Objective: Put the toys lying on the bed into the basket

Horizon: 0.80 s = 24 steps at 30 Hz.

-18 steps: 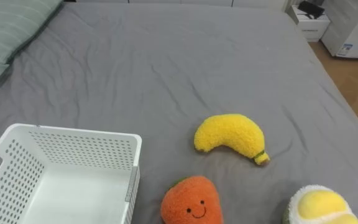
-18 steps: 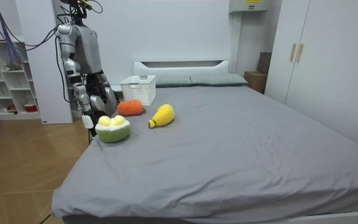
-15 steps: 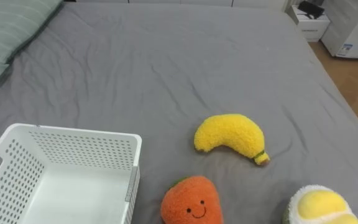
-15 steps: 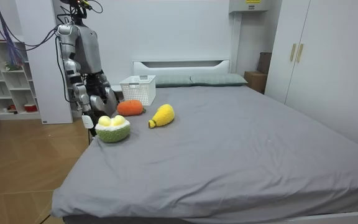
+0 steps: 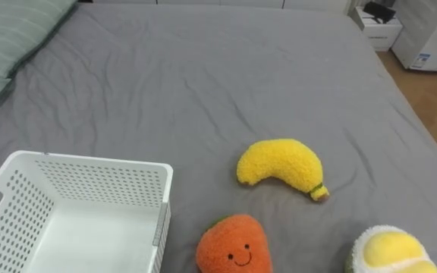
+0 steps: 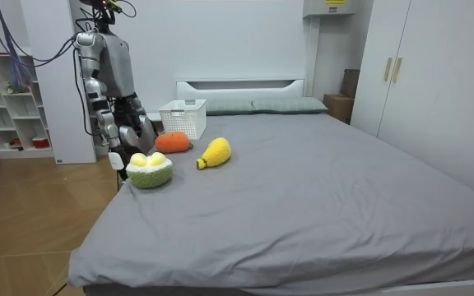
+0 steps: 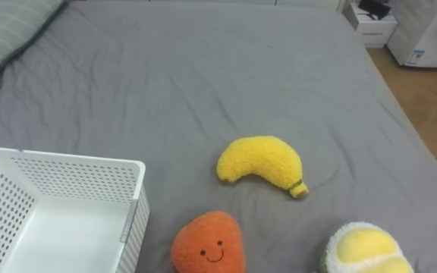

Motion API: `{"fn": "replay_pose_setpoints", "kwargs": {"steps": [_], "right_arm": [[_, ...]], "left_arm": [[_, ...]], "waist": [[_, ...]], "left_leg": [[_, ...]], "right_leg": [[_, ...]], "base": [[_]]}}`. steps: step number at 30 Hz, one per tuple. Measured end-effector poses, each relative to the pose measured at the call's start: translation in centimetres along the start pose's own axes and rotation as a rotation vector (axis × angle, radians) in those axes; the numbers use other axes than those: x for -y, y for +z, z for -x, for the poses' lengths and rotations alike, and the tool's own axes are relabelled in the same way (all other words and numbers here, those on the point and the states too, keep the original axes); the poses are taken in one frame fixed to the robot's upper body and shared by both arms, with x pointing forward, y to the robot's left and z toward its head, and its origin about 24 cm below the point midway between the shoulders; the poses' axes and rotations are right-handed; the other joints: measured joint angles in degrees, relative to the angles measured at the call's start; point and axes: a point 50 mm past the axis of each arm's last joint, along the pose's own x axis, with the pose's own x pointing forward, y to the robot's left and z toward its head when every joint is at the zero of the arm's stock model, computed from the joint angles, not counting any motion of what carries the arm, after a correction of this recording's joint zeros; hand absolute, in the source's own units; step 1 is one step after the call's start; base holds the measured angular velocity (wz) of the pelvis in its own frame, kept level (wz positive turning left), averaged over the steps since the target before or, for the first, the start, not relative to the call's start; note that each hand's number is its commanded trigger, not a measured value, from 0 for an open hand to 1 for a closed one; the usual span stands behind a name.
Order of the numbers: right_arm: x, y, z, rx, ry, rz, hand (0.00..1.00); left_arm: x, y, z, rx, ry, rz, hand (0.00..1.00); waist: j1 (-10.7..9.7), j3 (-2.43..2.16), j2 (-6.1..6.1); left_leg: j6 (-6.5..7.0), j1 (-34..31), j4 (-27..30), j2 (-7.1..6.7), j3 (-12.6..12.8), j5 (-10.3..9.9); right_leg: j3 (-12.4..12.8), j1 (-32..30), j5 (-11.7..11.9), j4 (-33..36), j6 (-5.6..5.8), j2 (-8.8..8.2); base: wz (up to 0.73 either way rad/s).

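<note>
Robot stands by the bed (image 6: 303, 189), where basket (image 6: 183, 123), orange plush (image 6: 172, 142), banana plush (image 6: 214, 153) and round plush (image 6: 149, 170) lie

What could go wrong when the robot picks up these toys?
The round yellow-and-green plush toy sits near the edge of the grey bed; a clumsy touch might knock it onto the wooden floor. The orange plush toy with a smiling face lies close beside the white perforated plastic basket, so reaching for it might shove the basket away.
</note>
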Motion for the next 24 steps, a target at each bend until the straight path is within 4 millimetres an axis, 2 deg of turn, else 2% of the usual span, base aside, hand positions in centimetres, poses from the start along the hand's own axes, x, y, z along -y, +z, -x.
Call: {"fn": "replay_pose_setpoints", "kwargs": {"steps": [6, 10, 12, 14, 16, 20, 24], "right_arm": [[0.3, -0.3, 0.0, 0.012, -0.034, -0.034, 0.0], [1.3, -0.6, 0.2, 0.017, -0.097, -0.101, 0.0], [2.2, -0.6, 0.3, 0.022, -0.145, -0.151, 0.0], [3.3, 0.0, 0.5, 0.045, -0.202, -0.225, 0.0], [4.2, 0.6, 0.7, 0.076, -0.245, -0.284, 0.0], [5.6, 2.0, 1.2, 0.146, -0.328, -0.414, 0.0], [5.5, 4.1, 1.5, 0.219, -0.367, -0.444, 0.0]], "left_arm": [[-0.2, -0.6, 0.0, -0.013, 0.011, -0.001, 0.0], [-0.7, -0.6, -0.1, -0.017, 0.026, 0.028, 0.0], [-0.9, -0.8, -0.1, -0.021, 0.034, 0.037, 0.0], [-1.4, -1.2, 0.0, -0.035, 0.053, 0.056, 0.0], [-1.7, -1.3, -0.1, -0.039, 0.067, 0.081, 0.0], [-2.2, -1.4, -0.1, -0.043, 0.081, 0.106, 0.0], [-2.6, -1.3, -0.1, -0.04, 0.093, 0.097, 0.0]], "waist": [[-1.06, 0.22, -0.2], [-1.27, -0.04, 0.05], [-1.52, -0.18, -0.2], [-3.22, -0.29, -0.37], [-4.07, -0.25, -0.48], [-4.39, -0.26, -1.02], [-4.44, -0.17, -1.53]], "left_leg": [[0.0, 0.25, -0.15, -0.04, -0.01, 0.0], [0.02, 1.0, -0.68, 0.02, -0.1, 0.0], [0.03, 1.13, -0.74, 0.03, -0.07, 0.0], [0.03, 1.1, -0.76, 0.01, 0.03, 0.0], [0.03, 1.04, -0.75, 0.02, 0.36, 0.01], [0.02, 1.07, -0.89, 0.07, 1.07, 0.0], [0.02, 1.64, -0.87, 0.1, 1.14, 0.01]], "right_leg": [[0.17, 0.02, -0.01, -0.04, 0.02, 0.14], [0.52, 0.12, -0.09, -0.03, 0.11, -0.03], [0.57, 0.14, -0.1, 0.01, 0.14, -0.06], [0.59, 0.29, -0.12, 0.08, 0.15, -0.03], [0.83, 0.19, -0.14, 0.1, 0.14, 0.0], [1.37, -0.07, -0.12, 0.24, 0.11, 0.07], [1.45, 0.12, -0.11, 0.24, 0.09, 0.07]], "base": [[-0.01], [-0.03], [0.0], [0.0], [-0.06], [-0.06], [-0.01]]}}
